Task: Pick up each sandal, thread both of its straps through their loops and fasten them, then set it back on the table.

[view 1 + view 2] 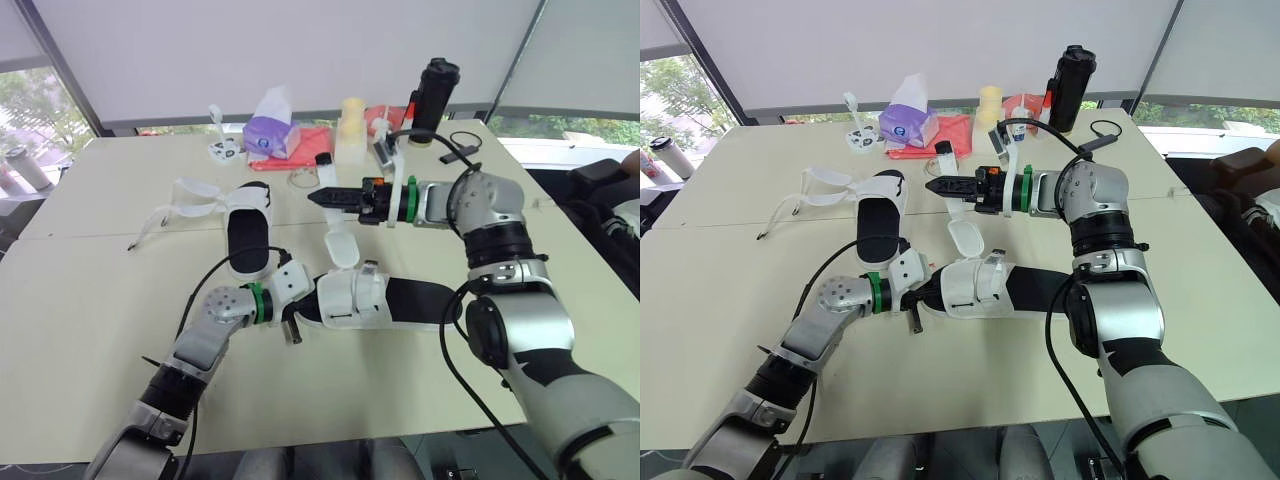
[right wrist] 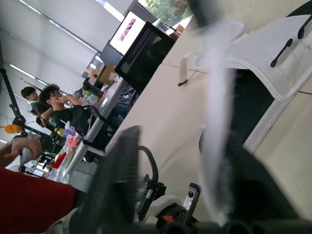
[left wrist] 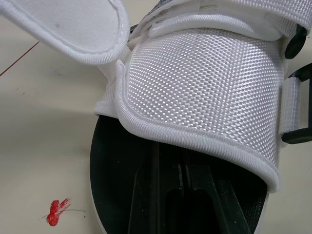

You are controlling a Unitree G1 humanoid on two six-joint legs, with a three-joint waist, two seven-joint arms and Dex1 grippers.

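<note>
- The near sandal lies on the counter, straight ahead of the robot. The second sandal waits behind it.
- Left end effector is at the toe end. I cannot tell whether it grips.
- Right end effector hovers at the upright strap. Its jaws are apart.
- Looks like the threading step. Next, that strap tip needs steering into its loop.
</note>
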